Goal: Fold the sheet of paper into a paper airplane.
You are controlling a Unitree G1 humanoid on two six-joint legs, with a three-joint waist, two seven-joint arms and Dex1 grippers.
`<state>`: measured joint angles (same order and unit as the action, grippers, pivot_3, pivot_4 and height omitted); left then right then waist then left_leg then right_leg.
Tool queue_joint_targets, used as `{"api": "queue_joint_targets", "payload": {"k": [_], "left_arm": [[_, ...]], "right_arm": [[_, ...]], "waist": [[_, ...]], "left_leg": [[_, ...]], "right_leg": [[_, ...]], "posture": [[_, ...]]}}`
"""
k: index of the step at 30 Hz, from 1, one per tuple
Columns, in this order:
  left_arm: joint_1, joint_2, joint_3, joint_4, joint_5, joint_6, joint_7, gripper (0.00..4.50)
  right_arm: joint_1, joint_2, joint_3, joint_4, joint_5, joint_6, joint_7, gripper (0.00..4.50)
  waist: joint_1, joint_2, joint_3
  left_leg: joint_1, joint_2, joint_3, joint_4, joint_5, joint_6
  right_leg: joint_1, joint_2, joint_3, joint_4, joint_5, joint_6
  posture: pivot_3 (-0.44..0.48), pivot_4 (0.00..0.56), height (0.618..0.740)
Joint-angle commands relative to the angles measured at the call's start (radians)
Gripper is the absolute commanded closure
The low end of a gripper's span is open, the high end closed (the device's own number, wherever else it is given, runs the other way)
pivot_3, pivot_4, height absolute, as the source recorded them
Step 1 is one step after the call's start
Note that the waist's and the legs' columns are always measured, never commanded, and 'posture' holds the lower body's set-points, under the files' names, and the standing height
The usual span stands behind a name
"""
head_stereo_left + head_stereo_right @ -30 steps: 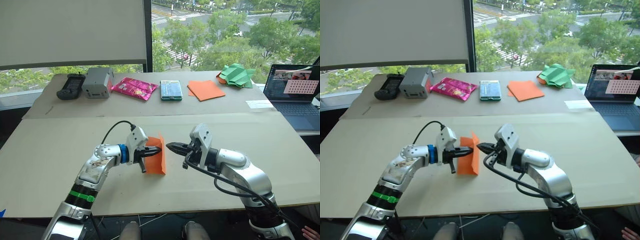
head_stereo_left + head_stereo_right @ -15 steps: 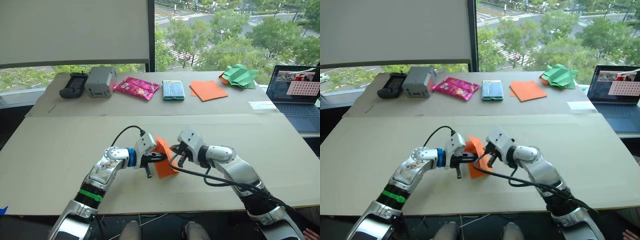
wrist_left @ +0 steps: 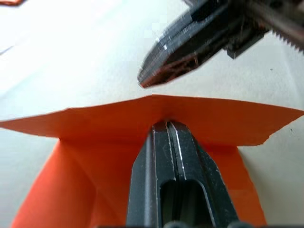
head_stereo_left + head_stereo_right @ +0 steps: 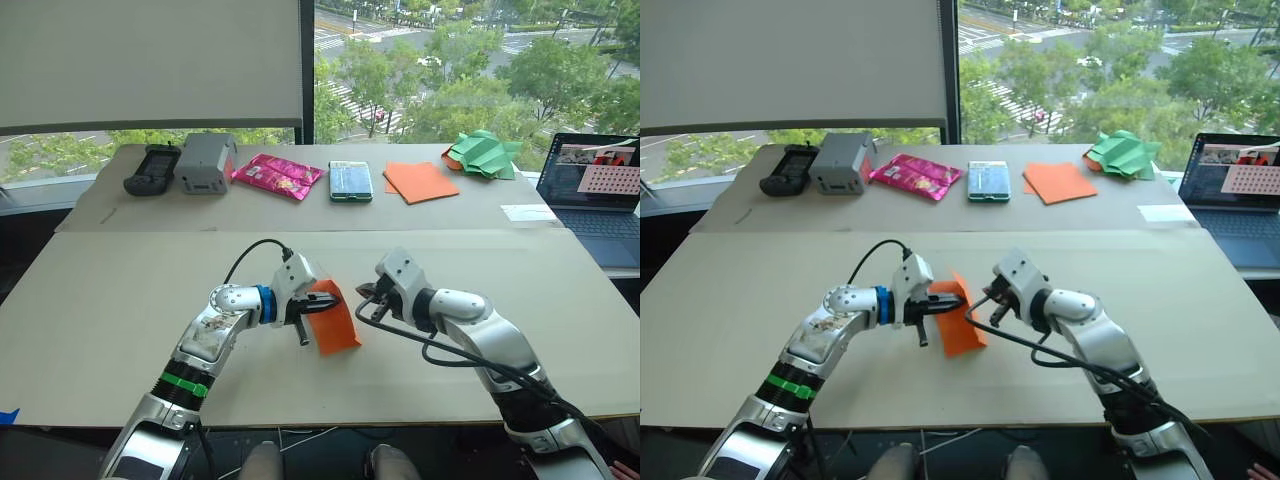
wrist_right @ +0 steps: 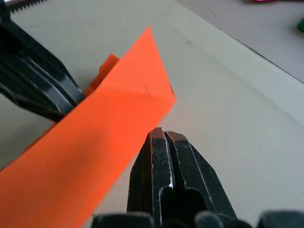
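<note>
Orange paper (image 4: 333, 317) stands tilted above the cardboard-covered table (image 4: 110, 300), our left gripper (image 4: 313, 307) pinching it. From our left wrist, closed fingers (image 3: 173, 161) clamp its folded edge. From our right wrist, our right gripper (image 5: 164, 135), fingers together, sits just beside the paper.

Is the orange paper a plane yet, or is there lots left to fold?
Not yet. Done: the sheet of paper is folded over, with a creased flap. In hand: the left gripper is shut on it; the right gripper is shut, beside its edge. Left: no pointed nose or wings, so most folds remain.
</note>
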<state>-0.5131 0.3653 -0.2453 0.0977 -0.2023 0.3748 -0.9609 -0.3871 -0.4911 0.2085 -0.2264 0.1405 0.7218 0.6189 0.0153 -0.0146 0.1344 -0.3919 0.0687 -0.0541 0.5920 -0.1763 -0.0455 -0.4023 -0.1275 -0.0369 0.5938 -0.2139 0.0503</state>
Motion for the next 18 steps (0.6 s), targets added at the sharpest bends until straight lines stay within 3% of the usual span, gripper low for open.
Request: {"api": "queue_joint_targets", "payload": {"k": [1, 8, 18], "left_arm": [[-0.043, -0.024, -0.017, 0.043, 0.013, -0.043, -0.008, 4.5], [-0.106, -0.079, -0.072, 0.19, 0.067, -0.128, -0.035, 4.5], [-0.131, -0.094, -0.121, 0.277, 0.13, -0.208, -0.082, 4.5]], "right_arm": [[-0.016, -0.011, -0.088, -0.044, 0.024, 0.004, -0.021, 4.45], [-0.032, -0.009, -0.17, -0.09, 0.077, -0.009, -0.014, 4.45], [-0.075, -0.006, -0.012, -0.103, 0.023, -0.02, 0.002, 4.45]], "waist": [[-0.005, 0.0, 0.0], [-0.006, 0.0, 0.0], [-0.006, 0.0, 0.0]], "left_leg": [[0.0, 0.0, 0.0, 0.0, 0.0, 0.0], [0.001, 0.0, 0.0, 0.0, 0.0, 0.0], [0.001, 0.0, 0.0, -0.001, 0.0, 0.0]], "right_leg": [[0.0, 0.0, 0.0, 0.0, 0.0, 0.0], [0.0, 0.0, 0.0, 0.001, 0.0, 0.0], [0.0, 0.0, 0.0, 0.001, 0.0, 0.0]], "posture": [[0.0, 0.15, 0.706], [0.0, 0.15, 0.706], [0.0, 0.15, 0.706]]}}
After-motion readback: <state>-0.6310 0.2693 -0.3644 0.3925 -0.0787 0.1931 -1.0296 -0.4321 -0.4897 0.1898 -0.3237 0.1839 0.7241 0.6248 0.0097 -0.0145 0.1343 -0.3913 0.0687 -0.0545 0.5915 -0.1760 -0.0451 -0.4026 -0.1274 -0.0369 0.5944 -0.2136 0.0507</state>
